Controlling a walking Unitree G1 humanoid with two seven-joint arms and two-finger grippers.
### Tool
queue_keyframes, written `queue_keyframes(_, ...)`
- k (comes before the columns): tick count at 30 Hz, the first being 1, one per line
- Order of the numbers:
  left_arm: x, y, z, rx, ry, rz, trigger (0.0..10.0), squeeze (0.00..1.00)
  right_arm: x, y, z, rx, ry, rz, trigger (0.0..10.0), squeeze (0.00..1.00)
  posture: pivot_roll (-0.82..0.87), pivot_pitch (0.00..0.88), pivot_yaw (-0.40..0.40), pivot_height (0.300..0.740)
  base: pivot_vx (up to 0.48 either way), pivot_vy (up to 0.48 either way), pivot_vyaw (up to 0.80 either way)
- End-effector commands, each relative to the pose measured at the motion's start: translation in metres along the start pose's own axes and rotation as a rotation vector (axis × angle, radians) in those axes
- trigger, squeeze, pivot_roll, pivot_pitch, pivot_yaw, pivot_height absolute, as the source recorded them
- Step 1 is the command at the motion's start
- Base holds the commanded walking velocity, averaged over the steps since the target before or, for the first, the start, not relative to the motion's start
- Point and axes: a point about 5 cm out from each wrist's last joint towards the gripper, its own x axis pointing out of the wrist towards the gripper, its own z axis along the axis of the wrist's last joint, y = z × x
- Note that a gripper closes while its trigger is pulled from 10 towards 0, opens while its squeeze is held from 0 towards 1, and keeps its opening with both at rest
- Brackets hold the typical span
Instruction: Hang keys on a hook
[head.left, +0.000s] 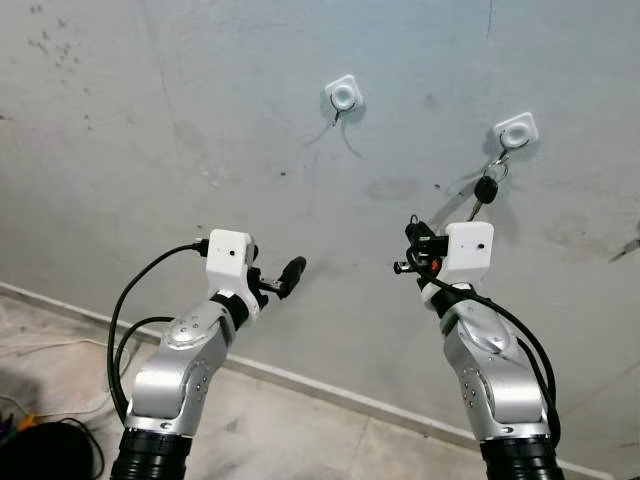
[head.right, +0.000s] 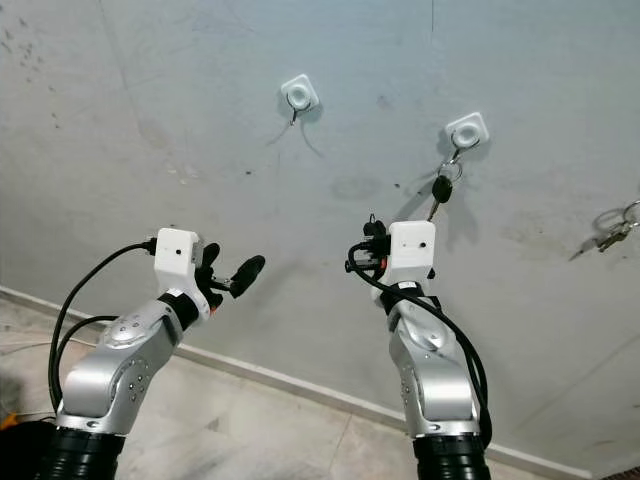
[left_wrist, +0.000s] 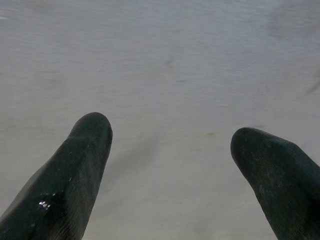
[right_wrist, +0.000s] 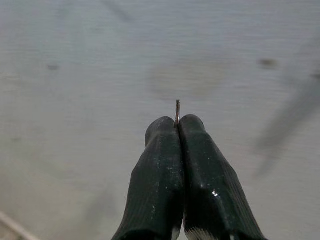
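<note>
the right gripper (right_wrist: 177, 122) is pinching a thin metal tip in closed fingers while the left gripper (left_wrist: 167, 145) is gaping empty, keys (head.left: 487, 188) hanging on the upper-right hook (head.left: 514, 131), and keeping hold seems wise.

A home's bare grey plaster wall (head.left: 200, 120) with stick-on hooks (head.left: 343, 95), above a tiled floor (head.left: 300, 430).

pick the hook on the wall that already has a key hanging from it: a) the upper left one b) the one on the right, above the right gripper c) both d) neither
b: a black-headed key hangs on a ring from the right hook, just above the right arm, while the left hook higher up the wall is bare.
</note>
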Motion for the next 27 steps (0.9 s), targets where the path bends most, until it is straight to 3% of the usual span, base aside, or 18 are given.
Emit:
queue_keyframes(1,0.0000,-0.0011,0.0014,0.000,-0.002,0.003,10.0,0.00,0.0006,-0.0017,0.0044,-0.006,-0.017,-0.005,10.0,0.00,0.17,0.000,-0.047,0.740,0.000,0.000,0.00)
queue_keyframes(20,0.0002,-0.0051,0.0039,-0.024,-0.025,-0.012,10.0,0.00,0.0004,-0.0020,0.0040,-0.006,-0.017,-0.005,10.0,0.00,0.17,0.000,-0.045,0.740,0.000,0.000,0.00)
queue_keyframes(27,0.0017,-0.0080,0.0021,-0.047,-0.004,-0.020,10.0,0.00,0.0007,-0.0027,0.0038,-0.006,-0.015,-0.009,10.0,0.00,0.16,0.000,-0.046,0.740,0.000,0.442,0.00)
